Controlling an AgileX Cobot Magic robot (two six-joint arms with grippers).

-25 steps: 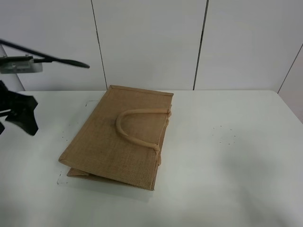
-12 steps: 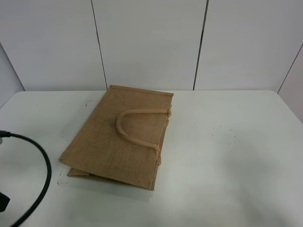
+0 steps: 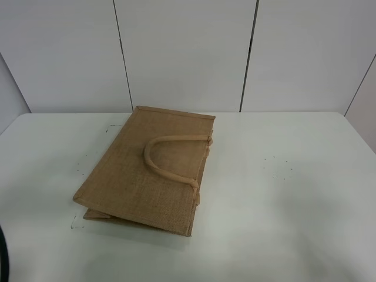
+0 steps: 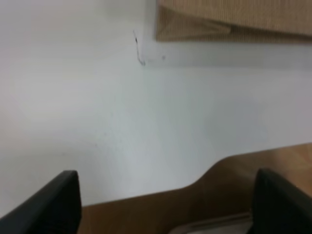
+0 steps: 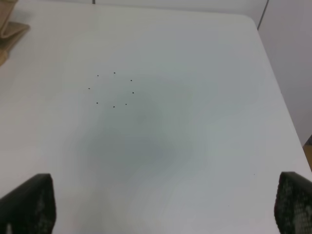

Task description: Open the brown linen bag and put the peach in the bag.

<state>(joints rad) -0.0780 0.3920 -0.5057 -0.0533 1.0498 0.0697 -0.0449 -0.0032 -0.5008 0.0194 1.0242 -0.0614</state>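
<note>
Currently white table (image 3: 305, 194) holds the brown linen bag (image 3: 147, 170) lying flat, mouth closed; stiff coarse jute, light, so I'd grab the rolled handle (image 3: 167, 158). Both grippers' jaws spread, empty. Peach not visible.

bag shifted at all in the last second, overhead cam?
No. The brown linen bag lies flat in the same place, its far edge still at the same spot against the wall seam behind the table.

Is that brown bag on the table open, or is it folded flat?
Folded flat. The brown linen bag lies on its side on the table, one handle resting on top, no gaping mouth.
</note>
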